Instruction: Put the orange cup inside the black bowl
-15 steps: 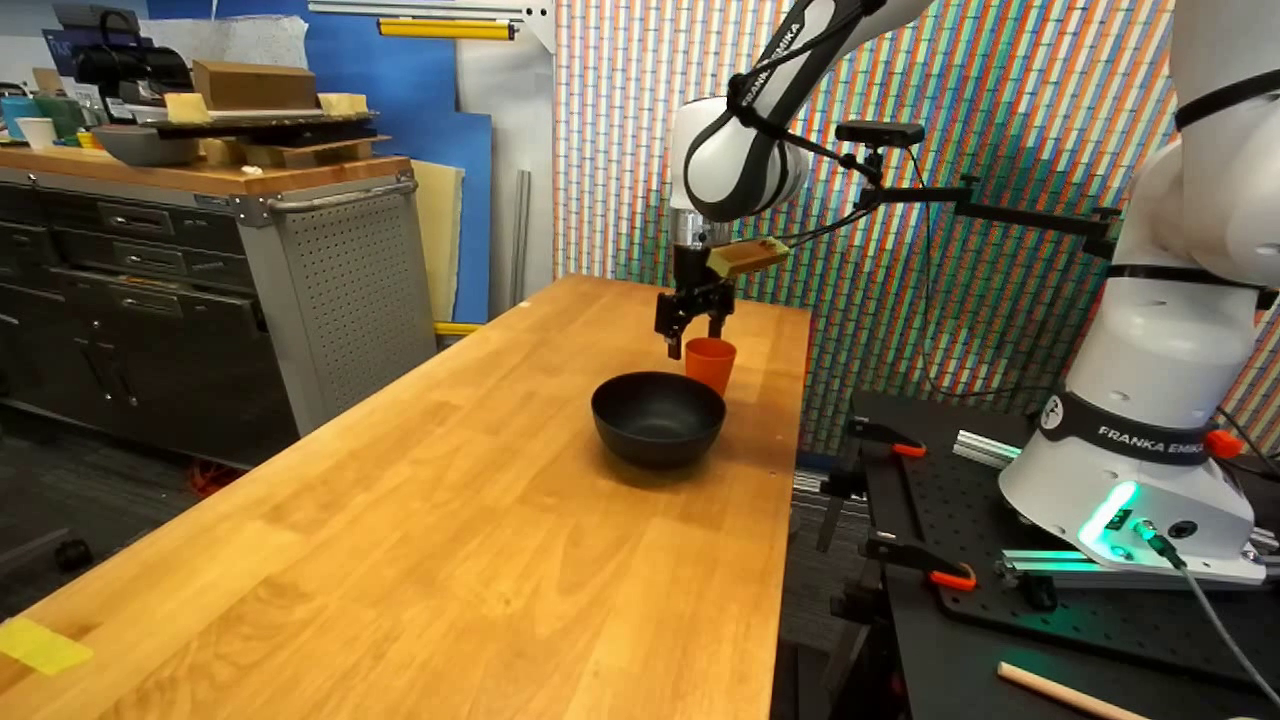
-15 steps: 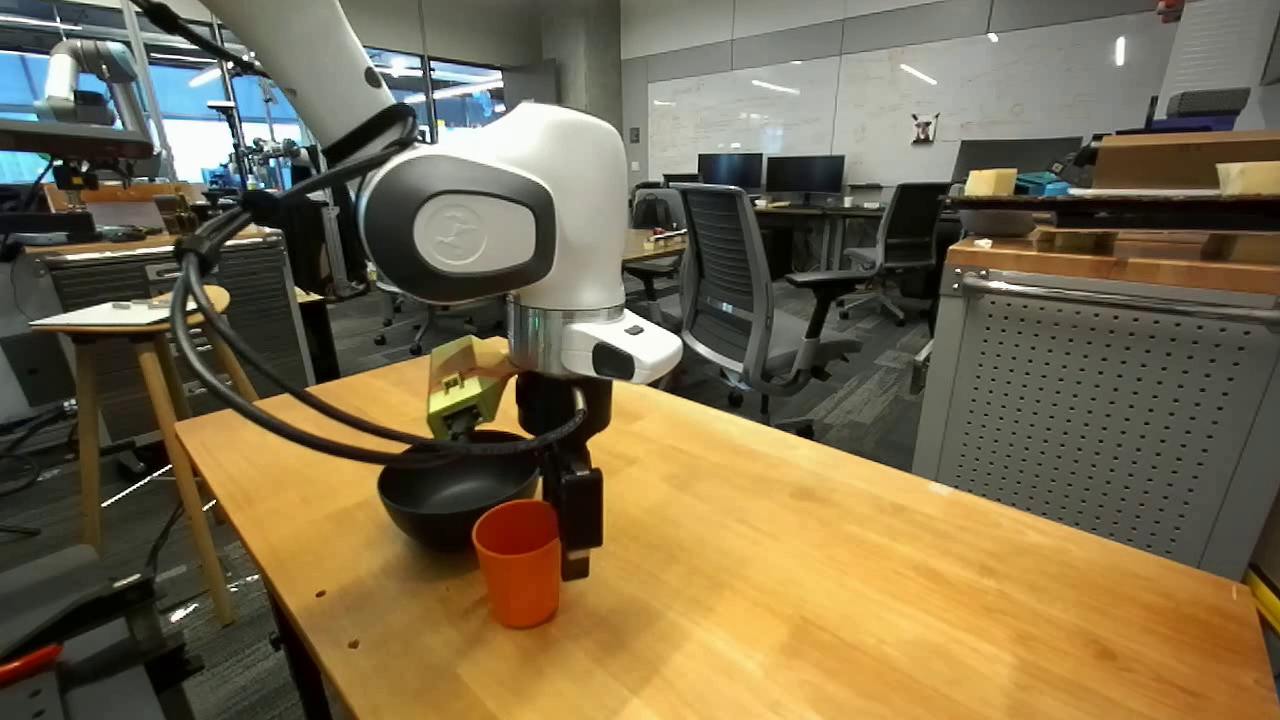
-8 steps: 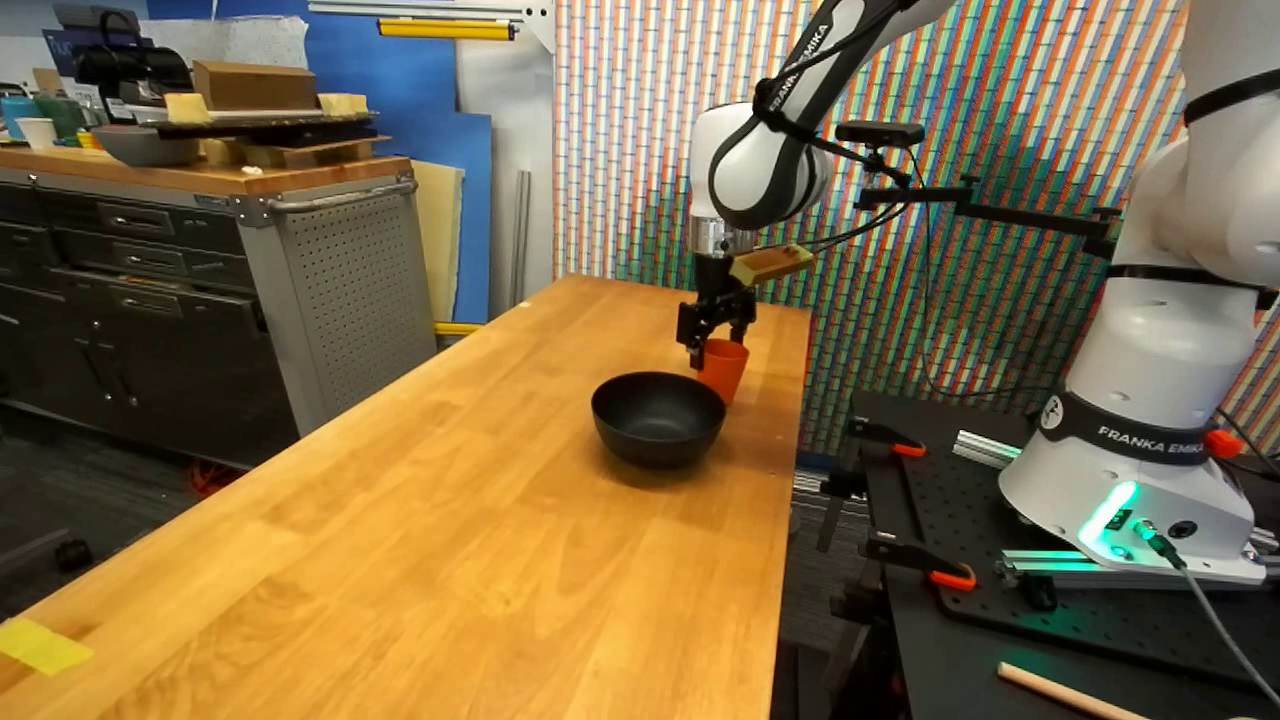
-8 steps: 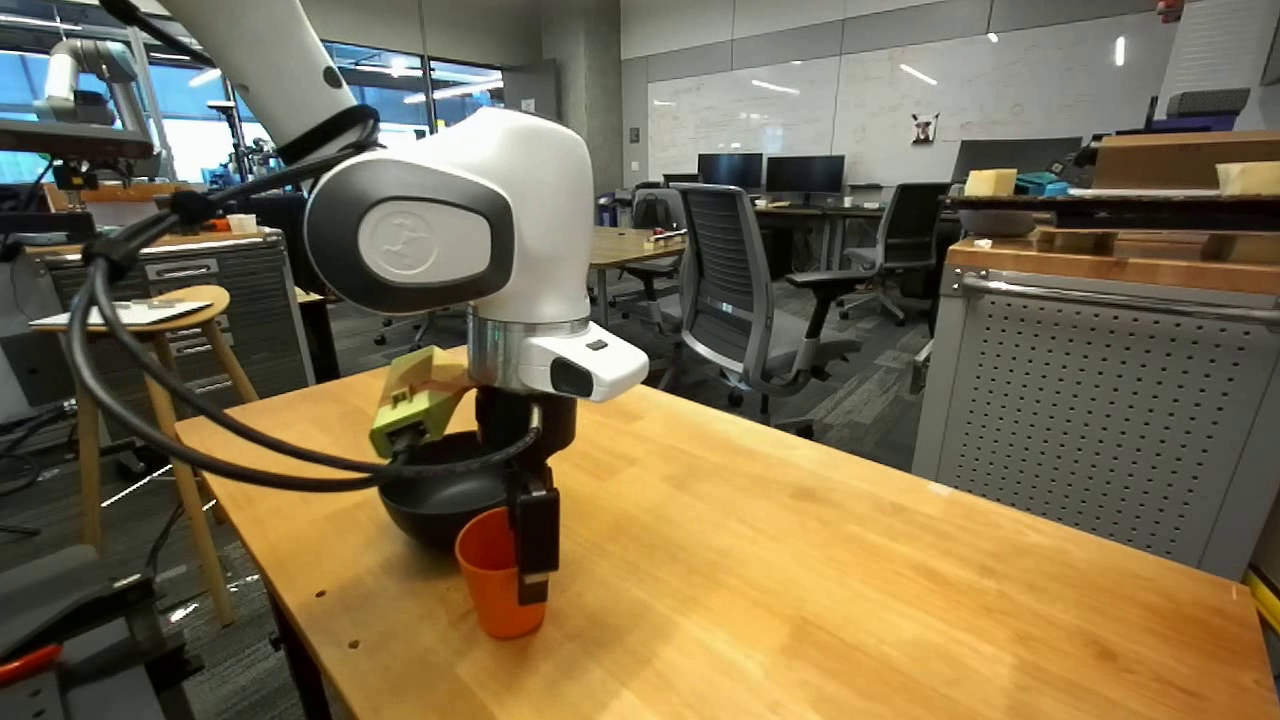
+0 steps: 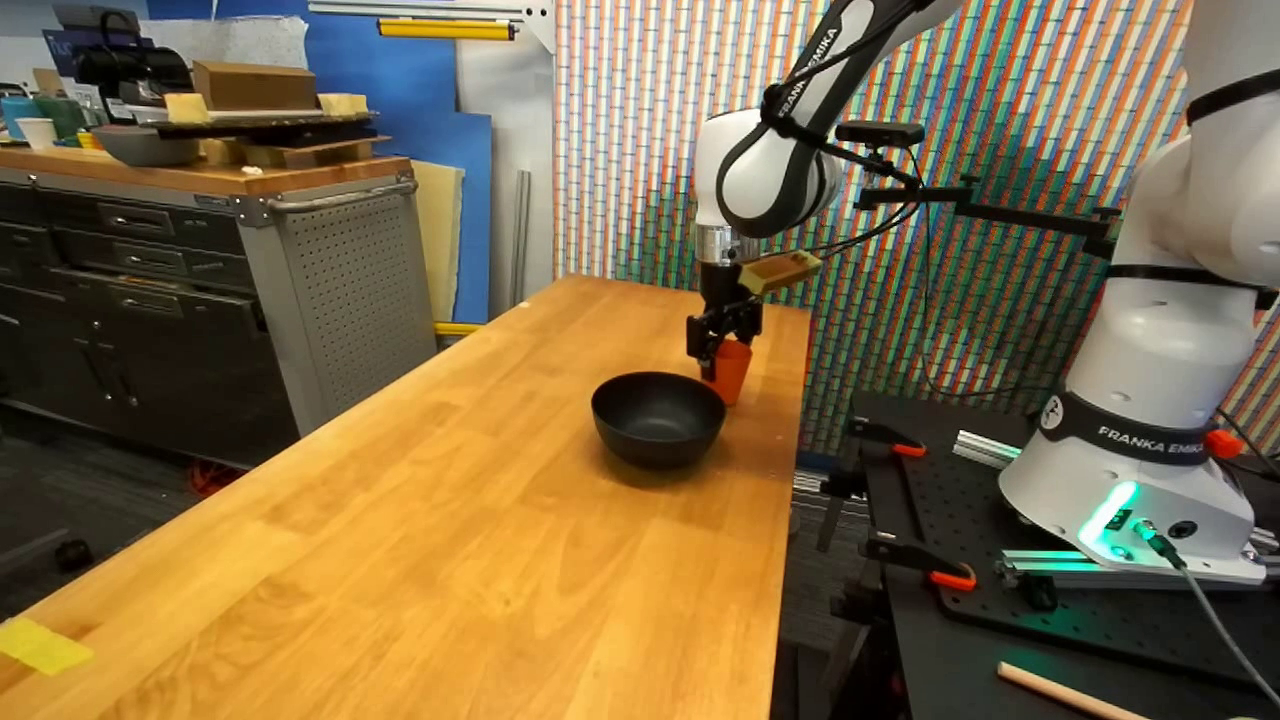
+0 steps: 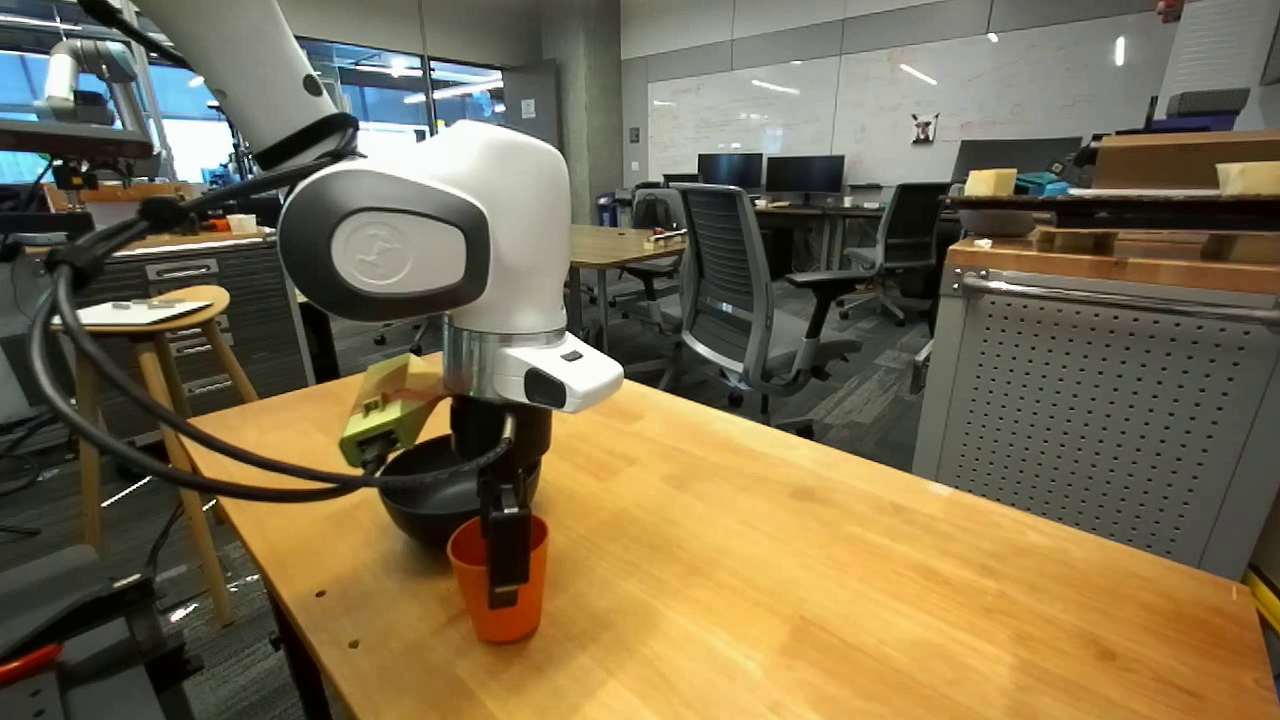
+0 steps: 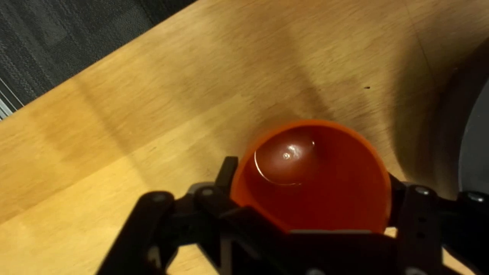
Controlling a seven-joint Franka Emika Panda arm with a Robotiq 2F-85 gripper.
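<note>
The orange cup (image 5: 733, 380) stands upright on the table beside the black bowl (image 5: 656, 447). The cup also shows in an exterior view (image 6: 513, 624), partly behind a finger. My gripper (image 7: 312, 177) is lowered over the cup, its fingers closed around it. In the wrist view one finger (image 7: 227, 172) lies along the cup's left side and the other along its right side. They sit against or very near the cup wall; whether they press on it I cannot tell. The cup (image 7: 328, 183) looks empty inside. The bowl shows only partly at the right of the wrist view (image 7: 450, 130).
The wooden table (image 5: 480, 520) ends close to the cup, at its edge on the robot-base side. The bowl stands right next to the gripper's finger on one side. A black cable (image 6: 250, 490) loops from the wrist. Yellow tape (image 5: 45, 646) lies at a table corner.
My gripper has moved towards the cup and down, so its fingers now straddle it. The cup has slid slightly with it and tilted briefly, and now stands upright. The bowl has not moved.
</note>
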